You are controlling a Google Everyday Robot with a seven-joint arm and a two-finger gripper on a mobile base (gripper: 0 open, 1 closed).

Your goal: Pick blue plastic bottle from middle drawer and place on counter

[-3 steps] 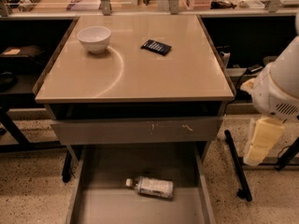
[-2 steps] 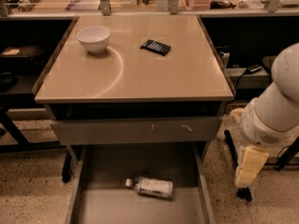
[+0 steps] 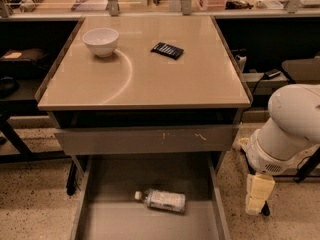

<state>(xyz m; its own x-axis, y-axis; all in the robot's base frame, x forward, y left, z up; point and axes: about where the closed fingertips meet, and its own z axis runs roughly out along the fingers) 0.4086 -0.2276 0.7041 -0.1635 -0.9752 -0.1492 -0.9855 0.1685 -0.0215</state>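
The blue plastic bottle (image 3: 162,200) lies on its side on the floor of the open middle drawer (image 3: 110,219), its white cap pointing left. The beige counter (image 3: 150,79) sits above it. My gripper (image 3: 257,196) hangs downward from the white arm at the right. It is outside the drawer's right wall, well right of the bottle and apart from it, at about the bottle's height in the picture. It holds nothing that I can see.
A white bowl (image 3: 101,40) and a flat black calculator (image 3: 167,50) rest on the counter's far part. A closed grey drawer front with scratch marks (image 3: 145,139) overhangs the open drawer. Dark shelves and table legs stand on both sides.
The arm has swung down and slightly left, bringing the gripper lower beside the drawer's right wall. The bottle has not moved.
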